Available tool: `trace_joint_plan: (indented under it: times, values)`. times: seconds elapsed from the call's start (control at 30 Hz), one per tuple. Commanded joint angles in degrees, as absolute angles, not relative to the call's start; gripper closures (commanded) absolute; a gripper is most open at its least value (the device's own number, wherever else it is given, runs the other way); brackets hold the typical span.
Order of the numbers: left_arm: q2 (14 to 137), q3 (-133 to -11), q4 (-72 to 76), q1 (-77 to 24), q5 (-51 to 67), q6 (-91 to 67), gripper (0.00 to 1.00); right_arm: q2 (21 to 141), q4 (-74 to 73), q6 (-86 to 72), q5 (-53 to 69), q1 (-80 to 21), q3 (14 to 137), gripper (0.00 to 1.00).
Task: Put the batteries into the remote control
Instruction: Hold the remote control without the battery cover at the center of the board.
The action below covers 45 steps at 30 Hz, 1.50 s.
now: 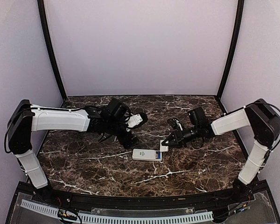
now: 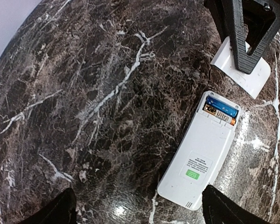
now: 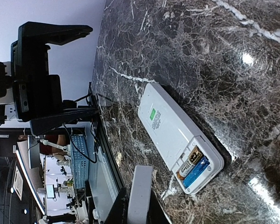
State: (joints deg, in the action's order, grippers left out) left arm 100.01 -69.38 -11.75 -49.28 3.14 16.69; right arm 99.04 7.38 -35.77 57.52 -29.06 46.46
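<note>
Dark veined marble counter (image 1: 84, 172) runs hard and glossy from the near rail, with open room at 6 o'clock and to either side of the remote control (image 1: 147, 154). It lies face down near the middle, well apart from every edge. It looks light, stiff and slick-shelled, so it would likely skate on the polish if nudged. The long side edges seem the safest hold, clear of the open bay at its 3 o'clock end, where two batteries (image 2: 220, 111) already sit. Just past it at 11 o'clock the left tool (image 2: 142, 211) hangs spread wide and empty. At 1 o'clock the right tool (image 1: 168, 141) seems pinched on a thin white battery cover (image 2: 242, 72), probably bendy with fragile tabs. Beyond, more open counter reaches the pale back wall (image 1: 140, 46).
</note>
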Motion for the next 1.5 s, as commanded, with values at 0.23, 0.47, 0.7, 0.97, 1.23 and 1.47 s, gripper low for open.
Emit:
trace_joint_plan:
  times: [0.23,0.47,0.7,0.97,1.23,1.47]
  values:
    - [104.0,-68.9,-14.2,-49.2,4.8,13.8,0.07,109.6,17.0,-35.5,61.8,-28.9,45.4,1.00]
    - [105.5,-69.4,-14.6,-49.1,4.6,15.3,0.06,111.0,18.3,-37.3,62.6,-28.9,45.1,1.00]
    - [106.6,-70.4,-15.4,-49.0,4.5,15.9,0.06,112.3,20.5,-40.1,64.7,-28.9,44.3,1.00]
    - [107.0,-70.6,-15.4,-49.0,4.6,15.8,0.06,109.2,18.2,-40.4,63.7,-28.9,43.9,1.00]
    - [106.9,-70.5,-15.4,-49.0,4.5,16.3,0.06,111.3,19.5,-41.2,62.0,-28.9,43.6,1.00]
    - [106.7,-70.4,-15.4,-48.9,4.7,16.2,0.06,112.1,19.4,-41.4,60.0,-28.9,43.7,0.93]
